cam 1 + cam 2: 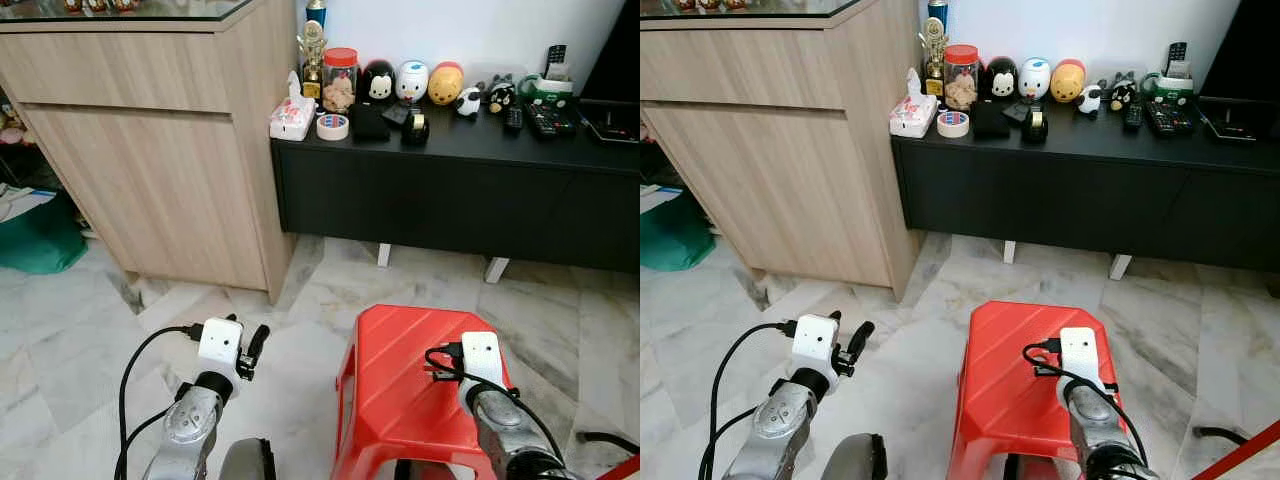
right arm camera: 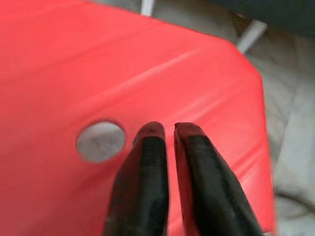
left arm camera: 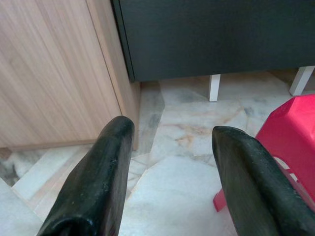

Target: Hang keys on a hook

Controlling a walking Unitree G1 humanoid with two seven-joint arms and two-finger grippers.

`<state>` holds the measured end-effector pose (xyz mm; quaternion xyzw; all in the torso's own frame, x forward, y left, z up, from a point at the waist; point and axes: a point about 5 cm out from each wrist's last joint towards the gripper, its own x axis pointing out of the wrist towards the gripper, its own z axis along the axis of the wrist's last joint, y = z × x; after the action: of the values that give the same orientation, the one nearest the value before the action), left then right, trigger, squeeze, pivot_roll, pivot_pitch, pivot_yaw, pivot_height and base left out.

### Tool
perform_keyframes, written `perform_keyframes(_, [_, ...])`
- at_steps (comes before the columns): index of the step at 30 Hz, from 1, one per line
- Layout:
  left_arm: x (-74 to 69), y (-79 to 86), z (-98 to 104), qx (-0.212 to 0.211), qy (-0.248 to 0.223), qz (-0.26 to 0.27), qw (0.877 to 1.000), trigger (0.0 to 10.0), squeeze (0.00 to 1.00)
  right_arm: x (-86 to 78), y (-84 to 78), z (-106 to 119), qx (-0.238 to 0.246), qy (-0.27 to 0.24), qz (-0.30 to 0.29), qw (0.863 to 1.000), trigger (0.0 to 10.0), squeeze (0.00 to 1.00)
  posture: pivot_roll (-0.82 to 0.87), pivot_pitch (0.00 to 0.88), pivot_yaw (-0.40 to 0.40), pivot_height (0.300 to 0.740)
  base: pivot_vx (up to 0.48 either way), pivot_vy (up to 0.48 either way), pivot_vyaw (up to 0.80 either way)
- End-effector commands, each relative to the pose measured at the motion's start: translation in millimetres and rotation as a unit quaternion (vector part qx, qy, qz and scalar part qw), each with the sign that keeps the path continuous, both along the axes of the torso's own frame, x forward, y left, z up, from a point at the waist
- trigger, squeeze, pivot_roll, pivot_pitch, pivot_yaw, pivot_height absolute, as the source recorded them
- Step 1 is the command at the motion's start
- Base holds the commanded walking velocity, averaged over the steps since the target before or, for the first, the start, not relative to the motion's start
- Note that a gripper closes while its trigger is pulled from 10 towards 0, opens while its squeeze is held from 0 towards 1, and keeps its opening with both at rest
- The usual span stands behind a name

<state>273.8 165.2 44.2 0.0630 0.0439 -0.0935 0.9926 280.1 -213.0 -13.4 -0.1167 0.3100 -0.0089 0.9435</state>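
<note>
The left gripper (image 3: 167, 147) hangs low at about 7 o'clock in the head views, over the marble floor (image 1: 80, 350), with its two fingers spread wide and nothing between them. The right gripper (image 2: 170, 130) is at 5 o'clock above the red stool (image 1: 400, 370), its fingers almost pressed together and empty. I cannot find any keys or hook among the small things on the black sideboard (image 1: 450, 190) at 1 o'clock; I judge keys would be light, hard, slippery and loose, best pinched by the ring.
</note>
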Motion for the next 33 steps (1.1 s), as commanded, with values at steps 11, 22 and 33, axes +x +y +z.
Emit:
perform_keyframes(11, [1.7,0.9,0,0.004,0.001,-0.002,1.000,10.0,0.00,-1.1,-23.3,4,-0.029,0.037,0.027,0.999,10.0,1.00,0.08,0.000,-0.014,0.597,0.000,0.000,0.00])
perform_keyframes(22, [1.8,1.7,0,0.005,0.001,-0.003,1.000,10.0,0.00,-20.3,-27.6,-11,0.000,0.060,-0.002,0.998,10.0,1.00,0.08,0.000,-0.011,0.597,0.000,0.000,0.00])
perform_keyframes(33, [2.1,2.6,0,0.007,0.001,-0.005,1.000,10.0,0.00,-29.5,-29.1,-16,0.022,0.035,-0.048,0.998,10.0,0.00,0.08,0.000,-0.006,0.597,0.000,0.000,0.00])
